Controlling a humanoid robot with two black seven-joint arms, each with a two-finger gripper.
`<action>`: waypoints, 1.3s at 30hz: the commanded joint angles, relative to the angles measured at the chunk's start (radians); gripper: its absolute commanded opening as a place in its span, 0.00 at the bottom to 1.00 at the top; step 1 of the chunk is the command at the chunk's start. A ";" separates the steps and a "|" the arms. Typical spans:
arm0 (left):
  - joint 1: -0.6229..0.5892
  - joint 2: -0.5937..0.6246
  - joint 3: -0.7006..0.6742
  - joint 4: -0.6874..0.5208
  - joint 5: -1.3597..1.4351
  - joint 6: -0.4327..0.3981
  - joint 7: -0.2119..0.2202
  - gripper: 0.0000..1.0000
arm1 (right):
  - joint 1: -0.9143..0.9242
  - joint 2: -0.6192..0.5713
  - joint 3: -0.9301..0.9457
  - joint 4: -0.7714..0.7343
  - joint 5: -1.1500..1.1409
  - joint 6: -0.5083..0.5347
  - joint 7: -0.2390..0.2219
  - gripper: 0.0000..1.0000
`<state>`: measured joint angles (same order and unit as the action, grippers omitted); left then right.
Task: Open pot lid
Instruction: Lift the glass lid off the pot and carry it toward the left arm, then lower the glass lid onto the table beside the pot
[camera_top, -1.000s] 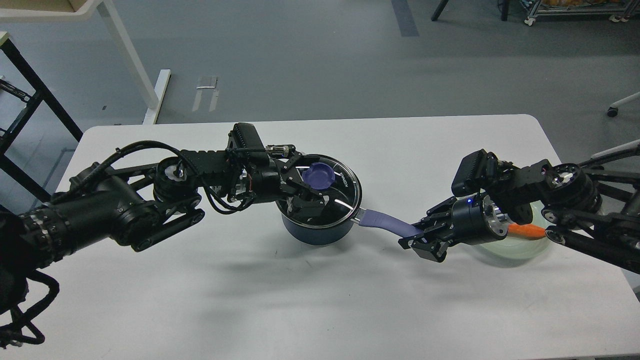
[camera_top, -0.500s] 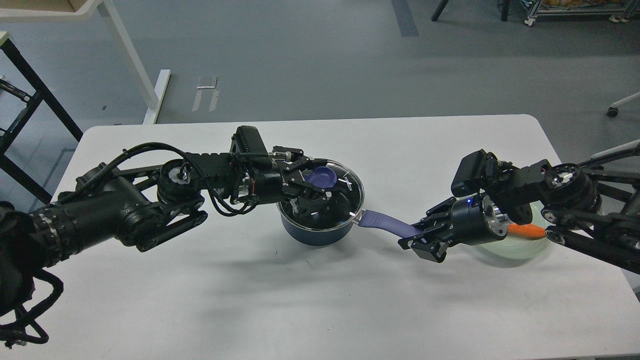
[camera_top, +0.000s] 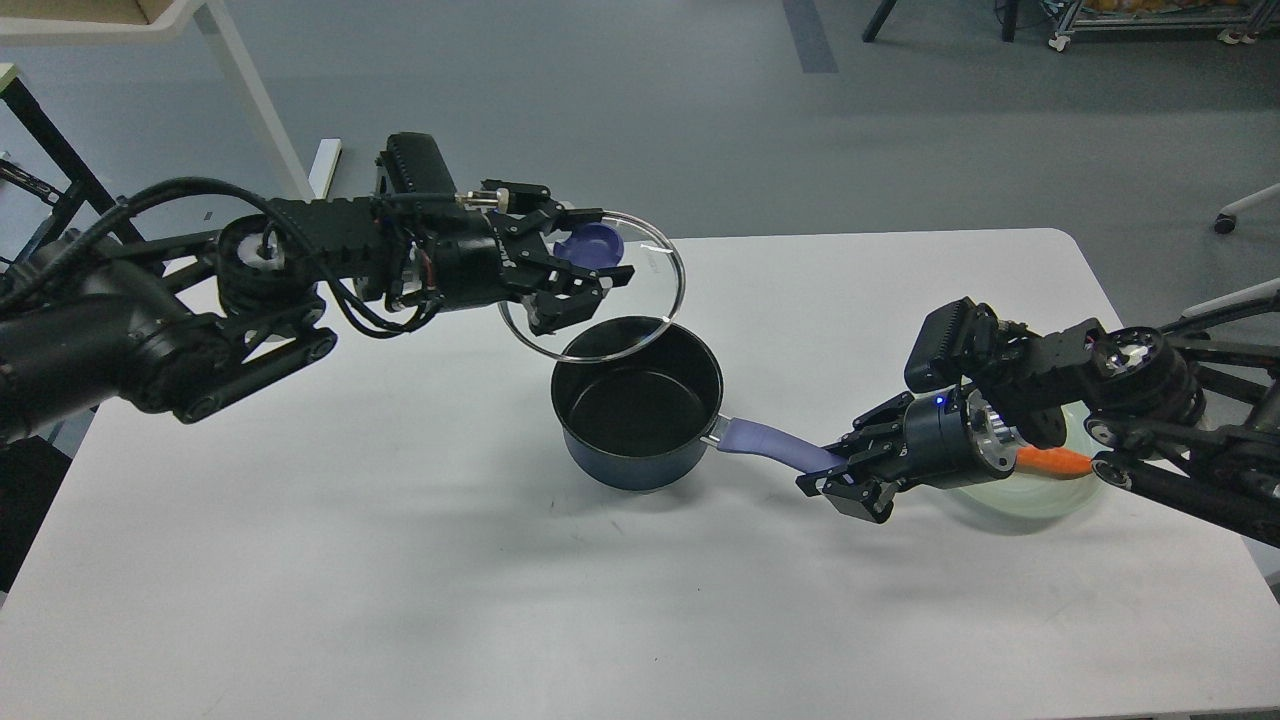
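Observation:
A dark blue pot (camera_top: 637, 420) with a black inside stands uncovered in the middle of the white table (camera_top: 400, 560). Its purple handle (camera_top: 775, 447) points right. My left gripper (camera_top: 578, 262) is shut on the purple knob of the glass lid (camera_top: 640, 290) and holds the lid tilted in the air above and behind the pot's left rim. My right gripper (camera_top: 838, 478) is shut on the end of the pot handle.
A pale green bowl (camera_top: 1040, 490) with an orange carrot (camera_top: 1052, 462) sits at the right, partly hidden behind my right arm. White table legs and a dark frame stand on the floor at the far left.
My left gripper has lifted the lid off the pot, up and to the left, and the lid now tilts in the air. The pot is open. The right arm has not moved.

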<state>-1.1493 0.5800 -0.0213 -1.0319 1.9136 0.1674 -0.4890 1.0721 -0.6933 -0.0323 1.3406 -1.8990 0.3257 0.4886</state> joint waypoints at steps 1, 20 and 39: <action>0.061 0.141 0.067 -0.019 0.001 0.113 0.000 0.40 | 0.000 0.002 0.000 -0.001 0.000 0.000 0.000 0.31; 0.410 0.275 0.204 0.156 -0.085 0.321 0.000 0.43 | 0.006 0.005 0.000 0.000 0.000 0.000 0.000 0.31; 0.422 0.251 0.205 0.181 -0.116 0.321 0.000 0.85 | 0.006 0.002 0.000 0.000 0.000 -0.002 0.000 0.32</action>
<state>-0.7252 0.8276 0.1839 -0.8442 1.7973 0.4883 -0.4887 1.0785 -0.6927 -0.0326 1.3406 -1.8990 0.3249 0.4888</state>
